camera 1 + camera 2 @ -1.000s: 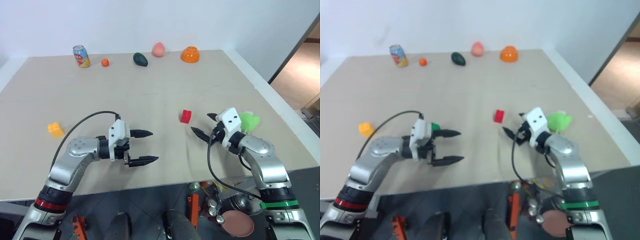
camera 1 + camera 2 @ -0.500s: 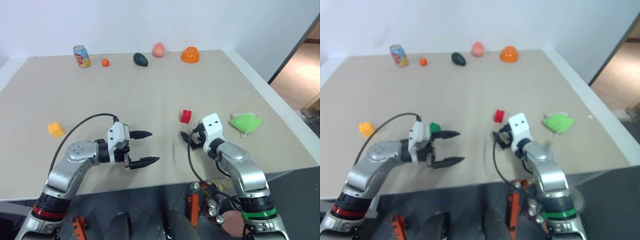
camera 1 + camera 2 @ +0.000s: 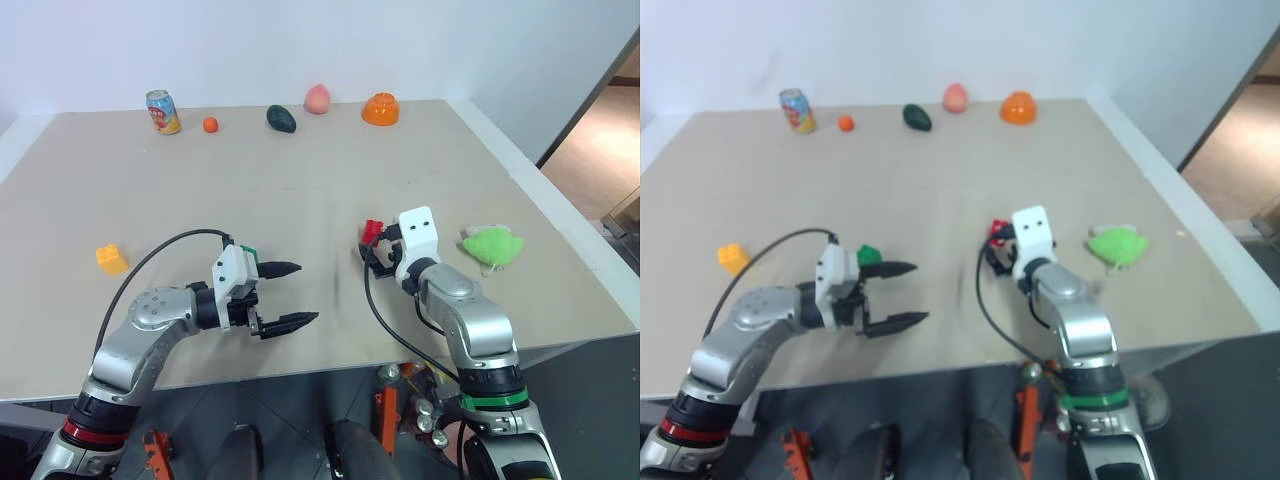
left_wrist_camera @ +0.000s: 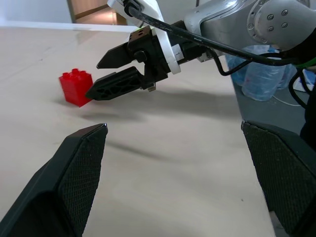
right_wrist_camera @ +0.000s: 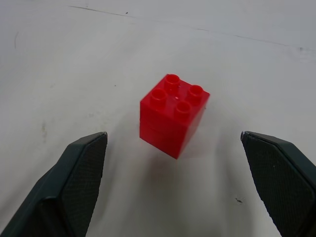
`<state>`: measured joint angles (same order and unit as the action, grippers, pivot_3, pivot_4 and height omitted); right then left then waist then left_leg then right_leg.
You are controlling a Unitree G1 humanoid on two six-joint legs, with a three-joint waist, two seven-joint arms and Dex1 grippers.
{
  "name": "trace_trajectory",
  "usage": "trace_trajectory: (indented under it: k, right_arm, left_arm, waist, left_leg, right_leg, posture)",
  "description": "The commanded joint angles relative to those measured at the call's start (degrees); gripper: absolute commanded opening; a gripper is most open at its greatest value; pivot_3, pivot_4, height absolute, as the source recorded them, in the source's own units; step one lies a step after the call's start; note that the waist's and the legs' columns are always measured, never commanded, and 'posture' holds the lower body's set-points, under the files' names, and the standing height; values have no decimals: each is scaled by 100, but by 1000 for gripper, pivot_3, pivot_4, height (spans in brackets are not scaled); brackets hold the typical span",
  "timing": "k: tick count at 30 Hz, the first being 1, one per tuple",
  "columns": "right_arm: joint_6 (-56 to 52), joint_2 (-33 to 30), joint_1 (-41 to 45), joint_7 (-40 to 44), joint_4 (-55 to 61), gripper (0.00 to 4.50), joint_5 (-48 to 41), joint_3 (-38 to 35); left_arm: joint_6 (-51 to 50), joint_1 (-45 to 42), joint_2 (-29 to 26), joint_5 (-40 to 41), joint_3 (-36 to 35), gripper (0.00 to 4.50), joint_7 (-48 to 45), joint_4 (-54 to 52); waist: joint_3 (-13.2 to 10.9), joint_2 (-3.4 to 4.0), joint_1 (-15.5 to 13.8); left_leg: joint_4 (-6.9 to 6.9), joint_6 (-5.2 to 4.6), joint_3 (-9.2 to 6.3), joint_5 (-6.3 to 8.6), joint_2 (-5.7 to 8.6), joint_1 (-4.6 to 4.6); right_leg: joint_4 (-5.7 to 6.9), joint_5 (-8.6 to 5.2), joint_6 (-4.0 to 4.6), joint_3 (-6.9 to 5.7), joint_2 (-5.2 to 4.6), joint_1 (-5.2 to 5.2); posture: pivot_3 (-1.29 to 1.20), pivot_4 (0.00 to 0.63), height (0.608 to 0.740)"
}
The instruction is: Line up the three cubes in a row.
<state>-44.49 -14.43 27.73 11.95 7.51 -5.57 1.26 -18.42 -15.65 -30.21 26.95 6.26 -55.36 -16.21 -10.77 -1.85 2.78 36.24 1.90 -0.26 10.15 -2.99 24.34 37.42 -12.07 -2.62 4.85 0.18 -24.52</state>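
Our right end effector (image 4: 101, 76), spread wide, frames the red cube (image 5: 174, 114) to grasp it; our left end effector (image 3: 290, 295) hovers spread.

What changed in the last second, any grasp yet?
The right gripper swung in from beside the green plush toward the table's middle and now points at the red cube, jaws open, nothing held. The red cube itself has not shifted. The left gripper stayed put, open, with the green cube just behind it. The yellow cube and the far-edge items are unchanged.
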Motion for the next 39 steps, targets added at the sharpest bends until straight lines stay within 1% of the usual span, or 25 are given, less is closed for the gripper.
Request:
trace_trajectory:
  k: [1, 4, 9, 12, 17, 22, 27, 32, 34, 35, 36, 39]
  right_arm:
    - [-12, 91, 163, -92, -14, 4477, 8, -49]
    - [-46, 163, 207, -124, -85, 4477, 14, -36]
    - [-10, 267, 330, -137, -267, 4477, 38, 37]
    - [23, 312, 422, -152, -412, 4477, 36, 8]
    - [88, 357, 515, -166, -608, 4477, 56, 8]
    - [178, 366, 590, -204, -798, 4477, 85, -10]
    - [375, 488, 912, -560, -1466, 4477, 131, -255]
    - [595, 487, 1136, -623, -1905, 4477, 112, -389]
    - [664, 476, 1199, -609, -2023, 3955, 84, -425]
    - [714, 459, 1211, -580, -2054, 3788, 83, -419]
    - [754, 445, 1224, -555, -2084, 3328, 80, -419]
    - [838, 405, 1257, -485, -2165, 2324, 81, -429]
  left_arm:
    - [152, 41, -31, -79, -184, 4500, 108, -27]
    - [216, 55, -25, -278, -155, 4500, 267, 33]
    - [261, -9, 153, -456, -169, 4500, 623, 116]
    - [155, -27, 326, -297, -234, 4500, 746, 29]
    - [38, 77, 459, -131, -258, 4500, 829, -162]
    - [-31, 134, 493, -76, -253, 4500, 907, -278]
    - [-85, 152, 505, -21, -286, 4500, 1007, -375]
    - [-121, 206, 484, 20, -300, 4500, 1079, -458]
    - [-134, 221, 479, 21, -311, 4500, 1098, -471]
    - [-140, 230, 475, 17, -319, 4500, 1112, -483]
    - [-137, 229, 473, 7, -326, 4500, 1127, -486]
    - [-135, 225, 435, 7, -381, 4500, 1159, -493]
  waist:
    - [0, 0, 0]
    - [0, 0, 0]
    - [0, 0, 0]
    - [0, 0, 0]
    - [0, 0, 0]
    - [0, 0, 1]
    - [0, 0, 1]
    - [0, 0, 1]
    - [0, 0, 1]
    - [0, 0, 1]
    - [0, 0, 1]
    - [0, 0, 1]
  left_leg:
    - [0, 0, 0, 0, 0, 0]
    - [-1, 0, 0, 0, 0, 0]
    - [-2, 0, 0, 0, 0, 1]
    - [-2, 0, 0, 0, 0, 2]
    - [-5, 0, 0, 0, 0, 4]
    - [-9, 0, 0, 0, 0, 6]
    - [-9, 0, 1, 0, 0, 17]
    - [-8, 0, 1, 0, 0, 33]
    - [-9, 0, 1, 0, 0, 35]
    - [-9, 0, 1, -1, 0, 35]
    - [-8, 0, 0, 0, 0, 35]
    - [-8, 0, 0, -1, 0, 36]
  right_leg:
    - [0, 0, 0, 0, 0, 0]
    - [0, 0, 1, 0, 0, -3]
    - [0, 0, 1, 0, 1, -4]
    - [0, 0, 0, 0, 0, -4]
    - [0, 0, 0, 0, 1, -8]
    - [0, 0, 0, 0, 1, -13]
    - [0, 2, 1, 1, 1, -28]
    - [0, 6, -4, 1, 2, -42]
    - [0, 6, -6, 1, 2, -44]
    - [0, 6, -5, 1, 2, -45]
    - [0, 6, -5, 1, 2, -45]
    - [0, 6, -5, 1, 2, -45]
  posture:
    - [0, 150, 738]
    - [0, 150, 738]
    - [0, 150, 738]
    - [0, 150, 738]
    - [0, 150, 738]
    - [0, 150, 738]
    - [0, 150, 738]
    - [0, 150, 738]
    - [0, 150, 738]
    - [0, 150, 738]
    - [0, 150, 738]
    - [0, 150, 738]
